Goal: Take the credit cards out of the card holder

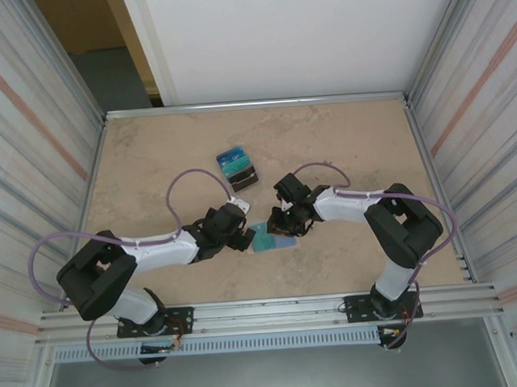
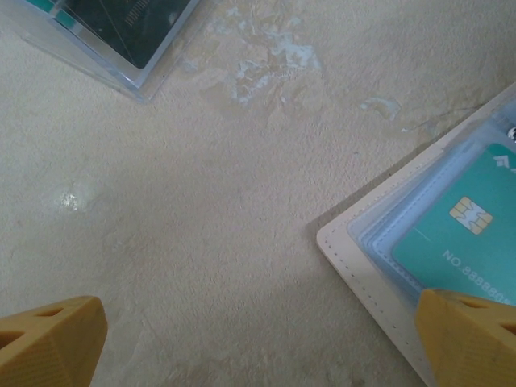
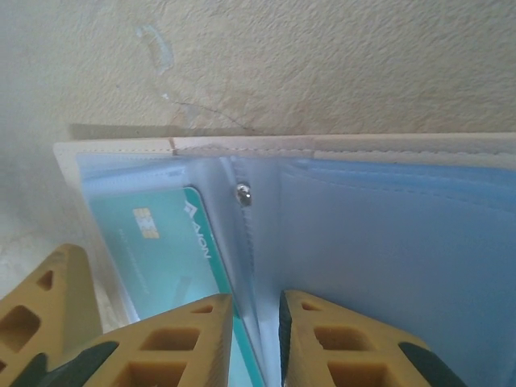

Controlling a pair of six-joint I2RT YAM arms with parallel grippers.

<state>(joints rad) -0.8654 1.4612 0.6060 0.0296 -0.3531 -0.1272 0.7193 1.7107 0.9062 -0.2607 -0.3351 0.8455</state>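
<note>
Beige stone-look bench (image 1: 351,137), blotchy up close, with an aluminium rail (image 1: 273,307) along its near edge. Ribbed metal walls (image 1: 30,127) on both sides (faint orange stripe), white panel (image 1: 276,36) behind. Grey floor (image 1: 105,76) past the top-left gap; light soft and even.

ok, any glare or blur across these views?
Top external: even light, only faint shadows on the table. Left wrist: glare patches on the table, fingertips soft-edged. Right wrist: card holder sleeve hazy, teal card washed out.

Tan table (image 1: 360,153): open card holder (image 1: 274,238) near front, credit cards (image 1: 238,168) piled farther back.
</note>
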